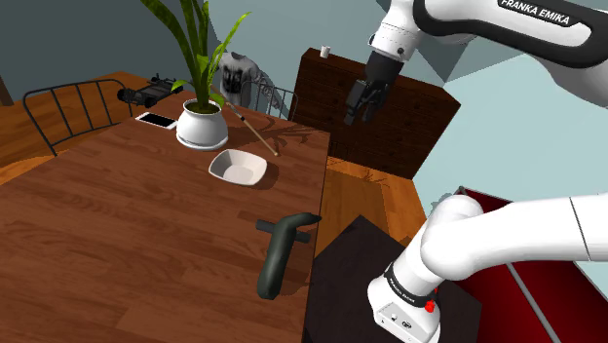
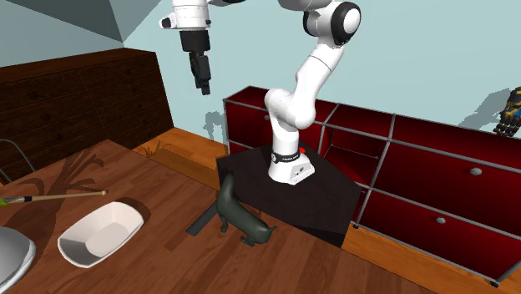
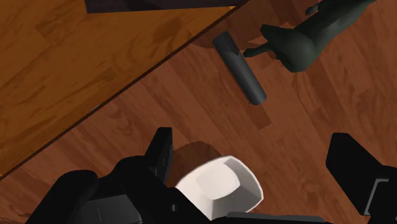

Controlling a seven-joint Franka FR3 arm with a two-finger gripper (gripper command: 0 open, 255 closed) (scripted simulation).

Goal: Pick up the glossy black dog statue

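Note:
The dog statue point(image 1: 281, 255) is dark and glossy. It rests on the wooden table near the edge by the stand, and I also see it in the second exterior view point(image 2: 240, 217) and the wrist view point(image 3: 306, 39). My gripper point(image 1: 361, 100) hangs high above the table's far edge, well away from the statue, and it is open with nothing between its fingers. In the second exterior view the gripper point(image 2: 202, 80) sits up beside the dark cabinet. From the wrist, the gripper point(image 3: 257, 167) looks down on the table, with the statue far beyond the fingertips.
A short dark bar point(image 3: 240, 70) lies against the statue. A white bowl point(image 1: 238, 167) sits mid-table, with a potted plant point(image 1: 202, 124), a thin stick point(image 1: 258, 133) and a phone point(image 1: 156, 120) behind it. The black stand point(image 2: 294, 199) adjoins the table, and a red sideboard point(image 2: 426, 171) lies beyond.

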